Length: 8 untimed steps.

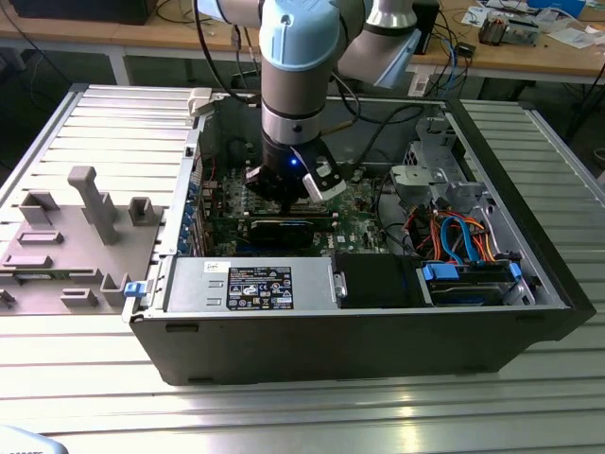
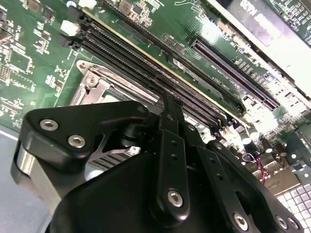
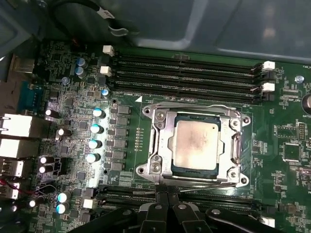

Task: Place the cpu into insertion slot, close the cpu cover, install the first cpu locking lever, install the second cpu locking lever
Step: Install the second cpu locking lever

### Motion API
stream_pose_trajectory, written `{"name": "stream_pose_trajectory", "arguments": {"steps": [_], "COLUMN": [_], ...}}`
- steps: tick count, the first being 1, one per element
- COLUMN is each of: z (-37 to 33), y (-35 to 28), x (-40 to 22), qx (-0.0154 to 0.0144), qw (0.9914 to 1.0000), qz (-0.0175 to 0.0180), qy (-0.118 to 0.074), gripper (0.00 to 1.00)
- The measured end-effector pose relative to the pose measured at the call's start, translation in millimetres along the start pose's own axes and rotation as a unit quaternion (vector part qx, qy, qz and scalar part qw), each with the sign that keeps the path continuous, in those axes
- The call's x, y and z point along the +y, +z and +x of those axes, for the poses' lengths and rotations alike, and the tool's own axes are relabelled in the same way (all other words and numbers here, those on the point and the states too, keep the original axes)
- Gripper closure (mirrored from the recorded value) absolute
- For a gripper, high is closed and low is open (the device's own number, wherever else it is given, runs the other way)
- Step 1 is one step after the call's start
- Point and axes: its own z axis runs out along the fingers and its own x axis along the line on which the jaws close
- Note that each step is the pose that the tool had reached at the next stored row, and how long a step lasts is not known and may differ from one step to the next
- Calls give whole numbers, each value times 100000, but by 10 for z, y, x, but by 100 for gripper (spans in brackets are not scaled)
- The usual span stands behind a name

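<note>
In the first wrist view the cpu (image 3: 196, 144), a pale silvery square, lies flat in the insertion slot (image 3: 171, 167) on the green motherboard. The cpu cover (image 3: 163, 141), a silvery frame, is down around it. One thin wire locking lever (image 3: 194, 105) runs along the socket's far edge and another (image 3: 209, 183) along the edge nearest my fingers. My gripper (image 3: 167, 193) is shut, its black fingertips together right at that nearer lever. The second wrist view has the gripper (image 2: 169, 104) over a corner of the socket (image 2: 92, 80). In the exterior view the gripper (image 1: 286, 194) reaches down inside the open computer case.
Long black memory slots (image 3: 184, 73) run beside the socket, a row of capacitors (image 3: 97, 128) stands on another side, and a black card slot (image 3: 126, 194) lies by my fingers. The case holds a power supply (image 1: 250, 284) and a cabled drive cage (image 1: 463, 236). A grey fixture (image 1: 85, 203) stands outside it.
</note>
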Motion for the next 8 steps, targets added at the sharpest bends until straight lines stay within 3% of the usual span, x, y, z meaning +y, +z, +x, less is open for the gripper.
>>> {"name": "stream_pose_trajectory", "arguments": {"steps": [8], "z": [86], "y": [45], "x": [28], "qx": [12], "qw": [100000], "qz": [-28], "qy": [-116], "gripper": [89]}}
